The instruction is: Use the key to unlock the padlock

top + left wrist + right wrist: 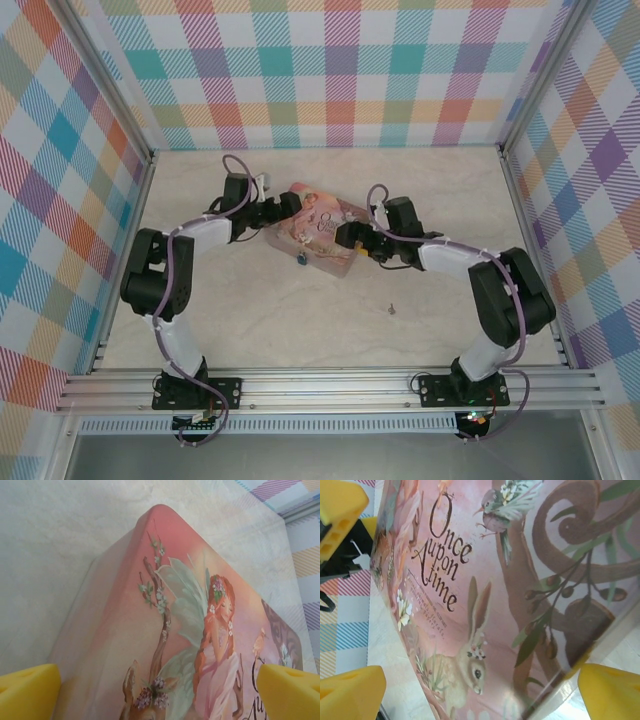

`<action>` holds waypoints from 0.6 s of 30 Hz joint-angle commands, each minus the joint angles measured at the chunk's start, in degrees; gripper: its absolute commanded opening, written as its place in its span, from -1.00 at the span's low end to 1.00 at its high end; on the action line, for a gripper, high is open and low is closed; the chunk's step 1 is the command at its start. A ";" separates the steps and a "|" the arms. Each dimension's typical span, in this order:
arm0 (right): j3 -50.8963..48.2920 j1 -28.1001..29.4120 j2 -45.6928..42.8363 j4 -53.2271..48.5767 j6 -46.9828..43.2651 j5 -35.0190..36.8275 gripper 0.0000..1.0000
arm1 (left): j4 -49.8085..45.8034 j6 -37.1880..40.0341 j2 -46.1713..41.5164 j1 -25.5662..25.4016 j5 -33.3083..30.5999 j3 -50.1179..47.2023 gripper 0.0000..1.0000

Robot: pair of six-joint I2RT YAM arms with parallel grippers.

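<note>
– Pink tin (pixel 322 228), where is it? Go from the left.
– Middle of the marbled worktop (pixel 250 320), lying flat and skewed, with an arm at each end. The left tool (pixel 287 206) is at its far-left corner.
– Tool state?
– Spread wide. In the left wrist view the yellow fingertips (pixel 29 692) sit at the two bottom corners, with the tin's fairy lid between them. It grips nothing. I can't tell whether a pad touches the tin wall.
– Padlock?
– The padlock (pixel 301 261) is a blue dot at the tin's near long edge, near the middle. It is touching the tin or just beside it; I can't tell which. The shackle is too small to make out.
– Right side?
– The right tool (pixel 351 236) is at the tin's right end, also spread wide. In the right wrist view its yellow fingertips (pixel 351 692) are far apart at the bottom corners, and the "Once upon a time" lid with the rabbit runs between them. It holds nothing. Contact with the tin is unclear. One yellow finger of the left tool shows at top left of that view, past the tin's other end.
– Key?
– The key (pixel 391 309) is a grey speck on bare worktop. It is nearer the arm bases than the tin, right of the padlock, well apart from both tools. No tool touches it.
</note>
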 commanded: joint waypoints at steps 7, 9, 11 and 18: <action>-3.37 -0.31 -17.07 -21.79 -6.73 16.51 1.00 | -8.08 4.52 -14.22 3.63 -8.55 -1.66 1.00; -4.39 -0.40 -20.80 -28.18 -7.11 19.22 0.97 | -9.74 5.95 -17.55 3.77 -9.88 -2.21 1.00; -6.20 -0.33 -24.65 -34.23 -6.40 21.16 0.82 | -10.01 6.26 -21.24 3.82 -9.80 -3.95 1.00; -13.11 -0.23 -29.98 -42.02 -2.52 18.24 0.38 | -5.30 1.40 -31.53 3.70 -6.09 -14.57 1.00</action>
